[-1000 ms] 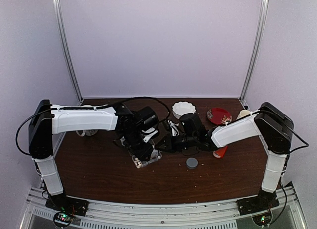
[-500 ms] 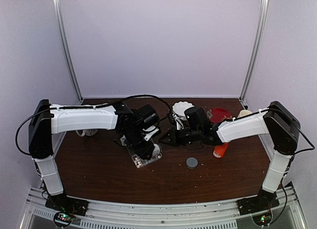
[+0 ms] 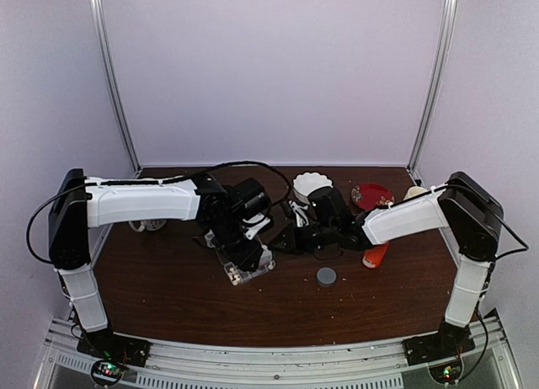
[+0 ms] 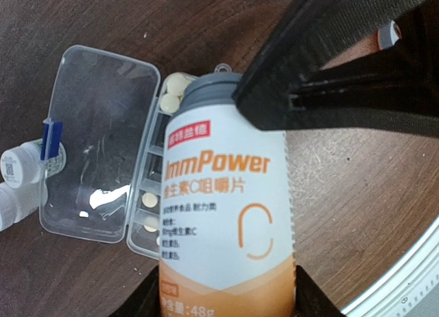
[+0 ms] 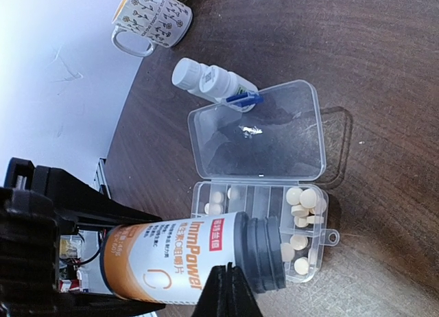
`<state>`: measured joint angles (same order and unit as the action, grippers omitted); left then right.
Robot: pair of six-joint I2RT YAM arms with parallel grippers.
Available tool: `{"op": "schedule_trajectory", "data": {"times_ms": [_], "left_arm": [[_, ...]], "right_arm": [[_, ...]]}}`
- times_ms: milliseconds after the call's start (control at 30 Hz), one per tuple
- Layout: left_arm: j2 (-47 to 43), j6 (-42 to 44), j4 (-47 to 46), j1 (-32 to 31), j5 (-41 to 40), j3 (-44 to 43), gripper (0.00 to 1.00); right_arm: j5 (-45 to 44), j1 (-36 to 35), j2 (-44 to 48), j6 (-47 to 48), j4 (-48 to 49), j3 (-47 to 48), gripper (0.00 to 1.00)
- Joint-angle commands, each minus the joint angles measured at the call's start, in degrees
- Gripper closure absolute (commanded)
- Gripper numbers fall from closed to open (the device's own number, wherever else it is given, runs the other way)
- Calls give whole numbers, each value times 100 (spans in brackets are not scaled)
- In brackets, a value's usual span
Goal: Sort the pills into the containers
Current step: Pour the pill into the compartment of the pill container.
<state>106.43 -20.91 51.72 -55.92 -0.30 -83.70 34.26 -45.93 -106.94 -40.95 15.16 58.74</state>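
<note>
My left gripper point(image 4: 226, 302) is shut on a white-and-orange ImmPower bottle point(image 4: 226, 214), tilted with its grey open neck point(image 5: 264, 252) over the container, a clear pill organizer point(image 5: 257, 132) with its lid flipped open. Pale round pills point(image 5: 302, 200) lie in several compartments beneath the neck; more pills point(image 4: 175, 84) show past the bottle's mouth. My right gripper point(image 5: 230, 289) is shut and empty, its tips just beside the bottle's neck. From above, the left gripper point(image 3: 244, 256) and right gripper point(image 3: 283, 242) meet over the organizer point(image 3: 240, 277).
Two small white bottles point(image 5: 206, 80) lie against the organizer's lid. A patterned mug point(image 5: 151, 18) stands at the far left. A grey cap point(image 3: 326, 276), an orange object point(image 3: 375, 256), a white bowl point(image 3: 312, 185) and a red plate point(image 3: 371, 195) sit to the right.
My right arm drew back slightly, then returned to the bottle's neck. The left gripper kept the bottle tilted over the organizer, barely shifting.
</note>
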Motion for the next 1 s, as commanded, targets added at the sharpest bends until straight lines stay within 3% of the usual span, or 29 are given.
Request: {"op": "schedule_trajectory", "data": {"times_ms": [0,367,633,833,967], "left_arm": [[-54,78,-302,-6,226,-37,100],[-162,28,-364,-7,211,87,100],[-464,-72,-589,1,179,482,100],[-1019,-106,-1276,-6,334,1150,100],[-1433,-79,-1838,-10,225,1604,100]], "right_arm": [[-186,81,420,234,-312,291,100],[-144,34,417,35,137,-72,100],[-779,202,1114,879,-1131,-45,100],[-1359,223,1508,1624,-2386,1,100],[-1986,216,1768,2156,-3305,24,90]]}}
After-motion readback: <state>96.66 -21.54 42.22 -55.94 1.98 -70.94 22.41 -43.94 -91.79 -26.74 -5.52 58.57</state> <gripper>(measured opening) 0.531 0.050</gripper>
